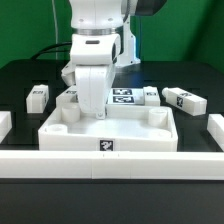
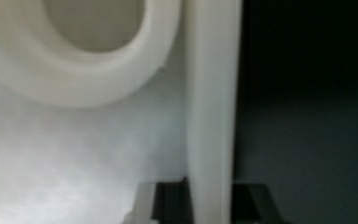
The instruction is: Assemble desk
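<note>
The desk's white tray-like slab (image 1: 110, 146) lies in the middle of the table with a tag on its front wall. My gripper (image 1: 92, 113) reaches straight down onto the slab near its back corner on the exterior view's left. In the wrist view the slab's thin upright wall (image 2: 208, 100) runs between my dark fingers (image 2: 169, 203), and the gripper (image 2: 208, 206) is shut on it. A round corner socket (image 2: 87, 50) sits close beside the wall. White block legs lie behind the slab: two (image 1: 37, 96) at the exterior view's left, two (image 1: 186, 99) at its right.
A long low white rail (image 1: 110, 166) runs along the table's front edge, with short white pieces at the two sides (image 1: 5, 125) (image 1: 215, 129). The table top is black. A green backdrop stands behind the arm.
</note>
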`<state>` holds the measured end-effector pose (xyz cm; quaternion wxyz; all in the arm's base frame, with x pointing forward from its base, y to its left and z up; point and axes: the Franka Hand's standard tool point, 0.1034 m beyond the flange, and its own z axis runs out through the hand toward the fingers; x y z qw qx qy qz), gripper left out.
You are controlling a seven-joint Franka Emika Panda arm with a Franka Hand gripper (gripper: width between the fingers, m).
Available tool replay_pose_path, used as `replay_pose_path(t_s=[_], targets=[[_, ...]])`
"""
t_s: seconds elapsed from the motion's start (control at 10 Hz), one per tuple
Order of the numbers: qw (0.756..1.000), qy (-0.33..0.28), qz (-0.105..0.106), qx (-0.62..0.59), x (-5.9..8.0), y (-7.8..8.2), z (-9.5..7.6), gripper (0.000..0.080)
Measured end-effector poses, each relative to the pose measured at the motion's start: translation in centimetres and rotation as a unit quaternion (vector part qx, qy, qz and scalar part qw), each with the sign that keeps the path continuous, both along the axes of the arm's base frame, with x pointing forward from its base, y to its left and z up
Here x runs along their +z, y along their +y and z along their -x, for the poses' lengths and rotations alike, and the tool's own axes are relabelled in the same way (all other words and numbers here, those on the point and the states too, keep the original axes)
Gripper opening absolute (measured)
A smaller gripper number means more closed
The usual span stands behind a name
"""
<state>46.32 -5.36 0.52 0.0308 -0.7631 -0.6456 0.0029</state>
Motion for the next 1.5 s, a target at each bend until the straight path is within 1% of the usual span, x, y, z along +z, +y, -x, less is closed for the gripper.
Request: replay_pose_path(t_s=[0.2,0.4,0.6,1.0,1.5], targets=[[1.0,-0.003,-0.001,0.013,0.1,0.2,-0.3,0.0061],[0.999,-0.009,-0.003,0.04,0.1,1.4,-1.4,0.0061],[0.998,-0.009,-0.008,0.063,0.1,3.4,-2.9,0.0061],[0.997,-0.015,-0.015,0.068,0.0,5.7,-4.8,0.0061],[0.998,-0.01,-0.015,0.066,-0.1,5.7,-4.7,0.0069]])
